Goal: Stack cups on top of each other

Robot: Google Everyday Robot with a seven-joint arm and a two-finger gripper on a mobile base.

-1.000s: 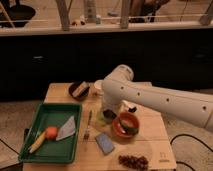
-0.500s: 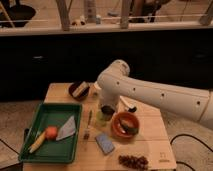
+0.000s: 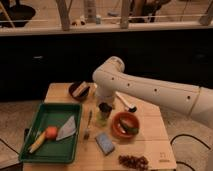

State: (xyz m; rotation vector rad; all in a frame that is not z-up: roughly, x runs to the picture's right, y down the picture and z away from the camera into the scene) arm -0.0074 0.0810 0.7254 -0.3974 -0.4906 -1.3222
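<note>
Nearest us lie a dark red cluster (image 3: pixel 132 161) and a blue sponge (image 3: pixel 105 143), with the green tray (image 3: pixel 56 149) off to one side. Past them, just beside the orange bowl (image 3: pixel 113 126), the dark cup (image 3: pixel 104 108) sits directly over the pale yellow-green cup (image 3: pixel 102 120), seemingly touching it. The gripper (image 3: pixel 104 103) hangs right above; we cannot tell whether it grips the dark cup. We judge the stack nearly made, with seating and release left. The brown bowl (image 3: pixel 75 93) stands farthest.
</note>
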